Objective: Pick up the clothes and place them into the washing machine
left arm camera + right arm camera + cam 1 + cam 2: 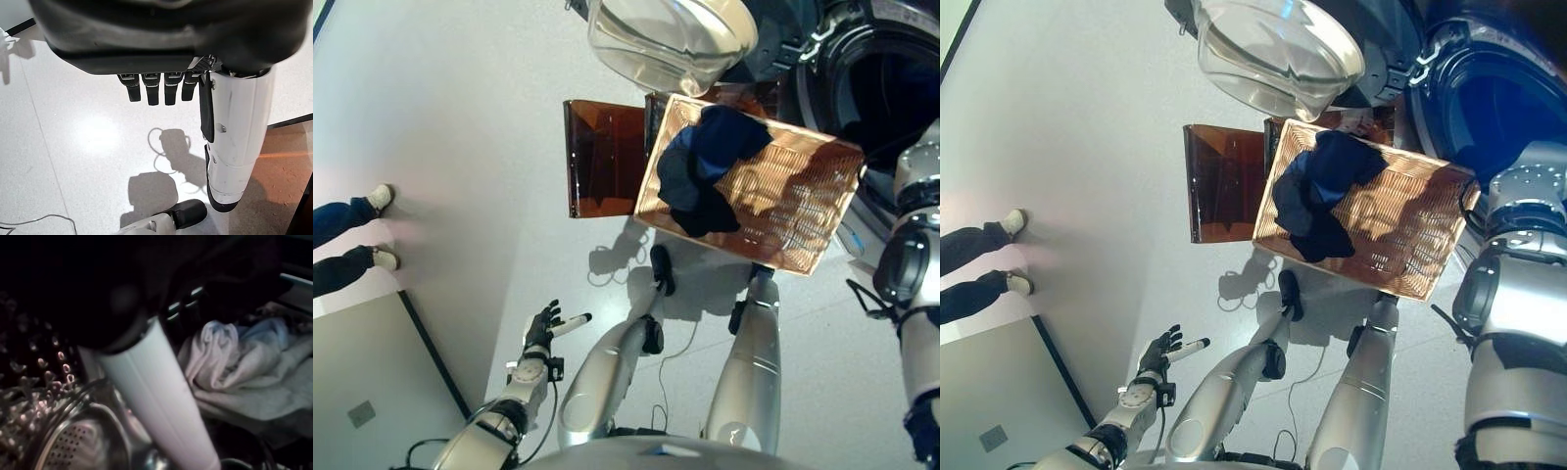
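A shallow wicker basket (793,206) rests on a low dark brown box (602,157) beside the washing machine (891,88). Dark blue and black clothes (710,166) lie bunched in the basket's left half. My right arm (1518,255) reaches into the machine's opening. In the right wrist view my right hand (156,391) is inside the drum (29,367), with its white-covered thumb straight and nothing held. Pale pink, blue and grey clothes (244,367) lie in the drum just past it. My left hand (543,328) hangs open and empty low over the floor, its fingers (151,88) straight.
The machine's round glass door (671,39) stands open above the basket. A person's legs and white shoes (352,240) are at the far left. A flat grey panel with a dark edge (362,392) lies at the lower left.
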### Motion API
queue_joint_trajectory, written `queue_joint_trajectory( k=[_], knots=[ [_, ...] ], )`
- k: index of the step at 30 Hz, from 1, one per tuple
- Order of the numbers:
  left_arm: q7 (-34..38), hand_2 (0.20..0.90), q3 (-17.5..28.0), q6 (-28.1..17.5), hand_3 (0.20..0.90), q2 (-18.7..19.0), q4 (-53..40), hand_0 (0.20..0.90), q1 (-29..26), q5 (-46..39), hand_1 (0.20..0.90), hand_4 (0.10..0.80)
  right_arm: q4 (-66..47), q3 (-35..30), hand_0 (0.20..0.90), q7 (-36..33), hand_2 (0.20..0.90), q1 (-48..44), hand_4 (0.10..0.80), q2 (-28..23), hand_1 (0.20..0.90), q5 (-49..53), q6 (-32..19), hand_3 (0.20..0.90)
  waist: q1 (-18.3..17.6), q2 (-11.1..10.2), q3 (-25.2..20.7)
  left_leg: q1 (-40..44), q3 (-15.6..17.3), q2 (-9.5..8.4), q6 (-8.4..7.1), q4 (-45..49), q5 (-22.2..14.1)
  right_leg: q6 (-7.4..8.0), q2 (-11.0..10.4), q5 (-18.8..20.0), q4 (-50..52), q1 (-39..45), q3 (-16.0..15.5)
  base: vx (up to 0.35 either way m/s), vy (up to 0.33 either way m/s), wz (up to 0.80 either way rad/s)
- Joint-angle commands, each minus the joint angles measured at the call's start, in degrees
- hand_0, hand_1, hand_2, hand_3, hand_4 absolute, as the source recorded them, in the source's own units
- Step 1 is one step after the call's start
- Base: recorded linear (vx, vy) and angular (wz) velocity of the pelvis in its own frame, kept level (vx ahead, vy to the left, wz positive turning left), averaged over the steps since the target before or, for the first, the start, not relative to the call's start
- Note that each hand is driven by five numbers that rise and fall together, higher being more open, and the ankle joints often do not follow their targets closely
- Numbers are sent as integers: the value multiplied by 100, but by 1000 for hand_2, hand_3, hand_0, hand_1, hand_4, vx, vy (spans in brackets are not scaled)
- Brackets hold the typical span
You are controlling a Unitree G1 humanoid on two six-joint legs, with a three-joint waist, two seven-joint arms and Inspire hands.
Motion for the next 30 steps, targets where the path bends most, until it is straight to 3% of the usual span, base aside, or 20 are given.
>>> queue_joint_trajectory(
  k=[1, 6, 7, 9, 10, 13, 20, 30],
  knots=[
    [315, 900, -41, 14, 900, 212, 296, 900, 398, -130, 900, 800, -539, 1060, 900, -46, 900, -1150, 800, -1205, 900, -672, -327, 900, -152, 310, -362, -335, 164, 478, -751, 718, -263, -419, 451, -445, 373, 150, 102, 0, 0, 0],
    [333, 900, -15, -10, 900, 237, 248, 900, 403, -122, 900, 800, -431, 1293, 900, -242, 900, -1174, 800, -1259, 900, -1237, 8, 900, -158, 272, -351, -331, 184, 498, -738, 750, -275, -427, 456, -422, 360, 160, 102, 0, 0, 0],
    [343, 900, -34, -26, 900, 318, 181, 900, 413, -30, 900, 800, -60, 1695, 900, -443, 900, -1206, 800, -1386, 900, -2120, 597, 900, -127, 212, -354, -321, 191, 506, -729, 772, -275, -435, 454, -407, 360, 186, 93, 0, 0, 0],
    [351, 900, -35, -41, 900, 332, 115, 900, 426, 16, 900, 800, 50, 1974, 900, -541, 900, -1266, 800, -1407, 900, -2617, 869, 900, -126, 210, -339, -318, 199, 511, -725, 785, -277, -438, 457, -393, 351, 203, 95, 0, 0, 0],
    [361, 900, 5, -70, 900, 370, -15, 900, 432, 66, 900, 800, 48, 2487, 900, -759, 900, -1298, 800, -1405, 900, -3687, 1377, 900, -136, 208, -300, -315, 212, 524, -718, 805, -271, -445, 471, -364, 351, 210, 89, -30, -5, 5],
    [497, 900, 172, -168, 900, 398, -219, 900, 356, 202, 900, 800, -420, 2814, 900, -1379, 900, -782, 800, -1176, 900, -5435, 1982, 900, -204, 113, -235, -298, 217, 537, -695, 834, -278, -467, 525, -326, 310, 285, 72, -12, -4, 2],
    [692, 900, 345, -232, 900, 260, -147, 900, 228, 304, 900, 800, -1052, 2450, 900, -1752, 900, 80, 800, -870, 900, -6519, 2272, 900, -255, -1, -252, -193, 165, 544, -665, 840, -305, -460, 538, -318, 258, 457, 40, 6, 2, 0],
    [830, 900, 614, -171, 900, 85, -41, 900, 179, 599, 900, 800, -2639, 1657, 900, -1947, 900, 2139, 800, 357, 900, -7769, 2574, 900, -332, -228, -178, -23, 121, 594, -620, 988, -426, -475, 566, -322, 206, 734, -36, 4, 0, 4]
  ],
)
